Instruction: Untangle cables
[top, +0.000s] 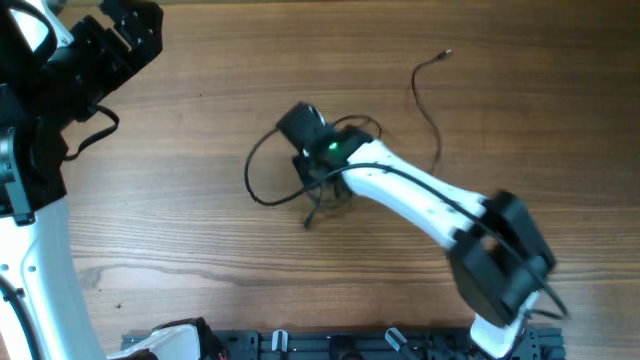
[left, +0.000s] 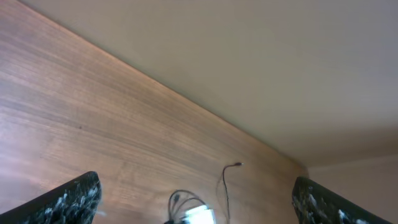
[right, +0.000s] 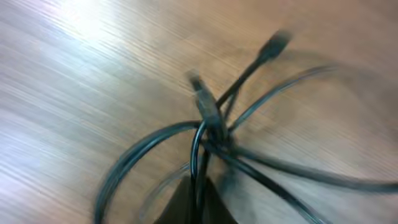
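The cables lie in the middle of the bench, under the tip of the right arm. The right wrist view is blurred. In it the right jaws appear to be closed at the bottom edge on one strand that comes out of the knot; this is judged, not seen sharply. The left jaws are raised at the far left corner, well apart from the cables. They are wide open, and nothing is held between the fingers.

To do the step well, only one strand should be gripped and drawn slowly away from the knot, low along the bench. If the whole bundle is dragged with it, the knot is probably only tightened. In that case the bundle should be pinned by the left jaws while the strand is pulled. A loop of the bundle should be left slack, so that a plug can be passed through it.

By count, two arms are seen. One lone cable lies apart, right of the bundle. Two plug tips are seen above the knot. How many cables are in the bundle cannot be told; at least two are judged.
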